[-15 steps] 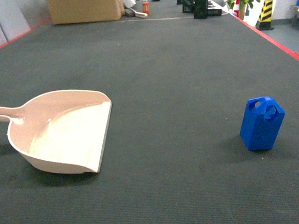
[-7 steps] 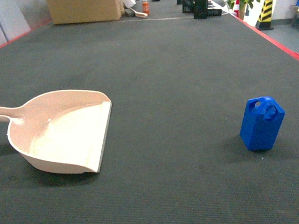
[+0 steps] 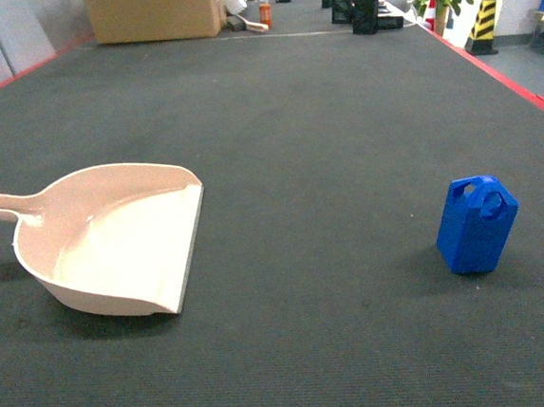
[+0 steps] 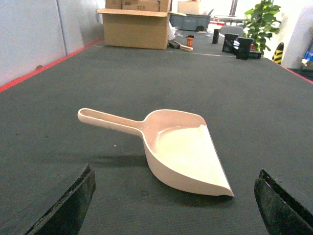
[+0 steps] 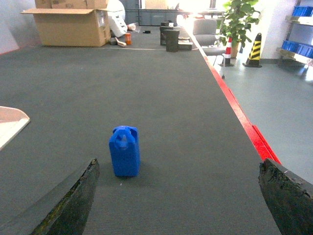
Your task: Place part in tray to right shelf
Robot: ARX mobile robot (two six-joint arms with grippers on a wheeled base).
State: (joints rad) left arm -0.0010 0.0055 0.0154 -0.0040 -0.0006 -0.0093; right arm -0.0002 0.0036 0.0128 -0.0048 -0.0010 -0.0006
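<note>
Left to right across the dark tabletop: at left lies the tray (image 3: 113, 241), a cream scoop resting flat, its handle (image 4: 110, 120) running off to the left and its flat front lip turned toward the right. Our left gripper (image 4: 173, 205) hangs behind it with fingers (image 4: 63, 208) spread wide and nothing between them; the tray sits centred in that gap but apart from both fingers. Well to the right stands the part (image 3: 477, 225), a small blue jug-shaped block, upright, handle hole on top, untouched and clear of the tray. Our right gripper (image 5: 178, 200) faces it, likewise spread and empty, the part (image 5: 125, 151) standing left of the gap's centre and farther off. A shelf with blue bins shows in the background at far right. We judge the step in hand to be the first pick: the part must go into the tray before the tray is carried. To do it well, we would shift the right gripper leftward until the part is centred, descend squarely, and close on the flat side faces below the sloped shoulders, since a small light block may tip or slide if one finger arrives first. The left gripper should take the handle near the scoop, keeping the lip level so the part does not slip out.
</note>
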